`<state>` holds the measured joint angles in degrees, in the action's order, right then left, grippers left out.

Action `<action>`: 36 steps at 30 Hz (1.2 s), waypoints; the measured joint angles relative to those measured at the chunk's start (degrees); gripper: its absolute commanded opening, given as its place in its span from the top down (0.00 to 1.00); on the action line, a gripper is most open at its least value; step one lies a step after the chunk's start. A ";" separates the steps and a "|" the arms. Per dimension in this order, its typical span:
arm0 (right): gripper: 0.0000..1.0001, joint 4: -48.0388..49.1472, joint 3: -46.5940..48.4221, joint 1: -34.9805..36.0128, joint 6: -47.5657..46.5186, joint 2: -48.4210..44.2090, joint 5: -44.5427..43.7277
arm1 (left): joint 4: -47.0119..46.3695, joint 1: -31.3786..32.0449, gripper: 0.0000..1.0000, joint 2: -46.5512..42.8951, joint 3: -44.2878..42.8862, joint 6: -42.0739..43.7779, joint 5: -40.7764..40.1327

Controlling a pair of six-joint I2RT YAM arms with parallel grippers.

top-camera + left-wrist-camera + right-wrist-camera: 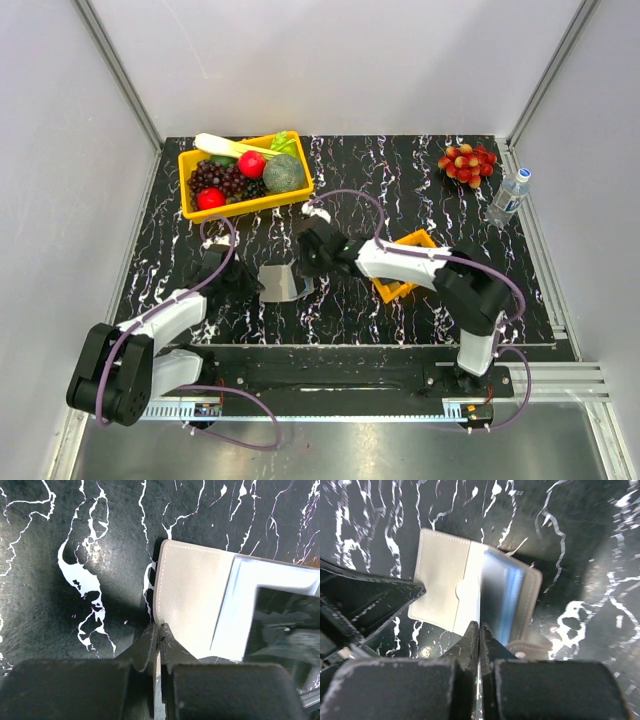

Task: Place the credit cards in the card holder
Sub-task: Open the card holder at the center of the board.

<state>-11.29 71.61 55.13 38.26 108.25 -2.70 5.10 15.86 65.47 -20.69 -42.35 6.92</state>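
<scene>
- Black stone-look table (420, 190), veined in white, with both arms reaching out over the middle of it from the near edge.
- The left arm (165, 320) comes in from the near left. The right arm (410, 262) stretches across from the near right, passing over the orange tray.
- Yellow bin (250, 203) at the far left, heaped with fruit and vegetables, well apart from both arms.
- Small orange tray (385, 290) sits right of centre, partly hidden under the right arm; from here I cannot tell what is in it.
- Clear water bottle (508, 196) stands at the far right edge, with a cluster of red fruit (467, 162) to the left of it.
- The card holder (278, 283) lies open between the two grippers, near the middle of the table. Its pale inside faces up in the wrist views (187, 595) (440, 580).
- The left gripper (159, 630) has its fingers pressed together on the left edge of the card holder, pinning that flap.
- The right gripper (479, 627) is pinched tight on a credit card (232, 615), silvery and shiny, seen almost edge-on from its own wrist. The card stands over the holder's right half, at the pocket side; whether its tip is inside a pocket I cannot tell.
</scene>
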 measured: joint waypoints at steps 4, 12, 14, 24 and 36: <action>1.00 -0.24 -1.84 -2.99 -0.37 -5.79 0.17 | 2.36 -0.02 1.00 -0.66 -0.81 1.75 0.24; 1.00 0.33 -5.90 -5.38 -0.28 -9.25 0.87 | 4.26 -0.02 1.00 -0.81 -1.40 3.17 0.50; 1.00 0.44 -6.25 -5.35 -0.17 -8.96 1.31 | 4.33 -0.02 1.00 -0.81 -1.49 3.37 0.70; 1.00 1.64 -7.56 -5.35 1.05 -9.31 2.12 | 4.28 -0.02 1.00 -0.48 -1.49 3.34 1.03; 1.00 5.92 -8.22 -5.35 4.44 -10.58 6.47 | 4.24 -0.02 1.00 -0.11 -1.49 3.08 1.03</action>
<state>-5.37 63.40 49.78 42.70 97.67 3.77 9.34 15.84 65.36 -22.17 -39.27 7.94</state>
